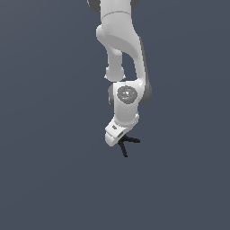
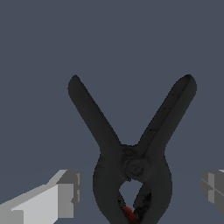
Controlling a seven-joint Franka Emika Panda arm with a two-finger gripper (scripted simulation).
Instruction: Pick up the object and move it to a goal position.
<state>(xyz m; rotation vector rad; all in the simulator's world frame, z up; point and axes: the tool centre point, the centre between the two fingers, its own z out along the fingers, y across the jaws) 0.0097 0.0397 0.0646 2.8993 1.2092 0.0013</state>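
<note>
The black spring clamp (image 2: 131, 168) lies on the grey floor with its two thin handles splayed away from the wrist and a small red-orange tip near its jaw end. In the wrist view my gripper (image 2: 141, 192) is open, with one finger (image 2: 61, 199) on each side of the clamp's pivot body and a gap on both sides. In the exterior view the white gripper (image 1: 119, 139) is low over the clamp (image 1: 130, 140). Only the handles stick out from under it.
A plain dark grey floor (image 1: 49, 170) fills both views. The white arm (image 1: 121, 45) comes down from the top of the exterior view. No goal marker shows.
</note>
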